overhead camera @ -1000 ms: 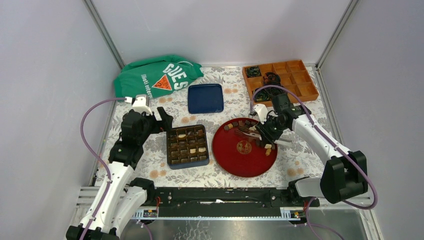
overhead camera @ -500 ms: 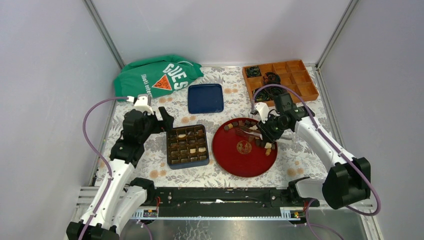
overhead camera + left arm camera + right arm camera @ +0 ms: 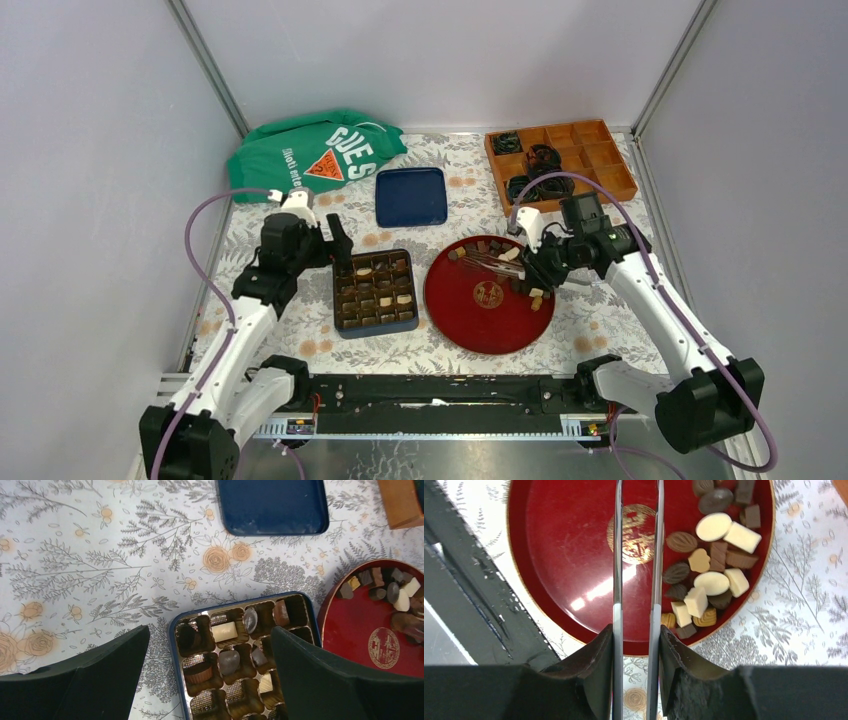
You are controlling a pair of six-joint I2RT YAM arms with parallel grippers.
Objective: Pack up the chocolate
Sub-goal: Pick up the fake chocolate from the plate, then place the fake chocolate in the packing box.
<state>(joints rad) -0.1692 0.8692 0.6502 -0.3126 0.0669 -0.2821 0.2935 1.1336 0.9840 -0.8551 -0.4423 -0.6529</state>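
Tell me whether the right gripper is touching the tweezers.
Touching. The right wrist view shows the right gripper with both fingers pressed against the outer sides of the tweezers.

two robot arms (image 3: 240,330) are counted, with two grippers: the left gripper (image 3: 210,630) and the right gripper (image 3: 636,630). one pair of metal tweezers (image 3: 618,555) is seen. one red plate (image 3: 470,325), one blue compartmented tin (image 3: 376,331), one blue lid (image 3: 411,196), one green bag (image 3: 310,150) and one orange divided tray (image 3: 600,155) are counted on the table (image 3: 460,160). some twenty chocolate pieces (image 3: 713,526) are counted on the plate, with more cut off by the frame. three cable coils (image 3: 543,157) are made out in the tray.
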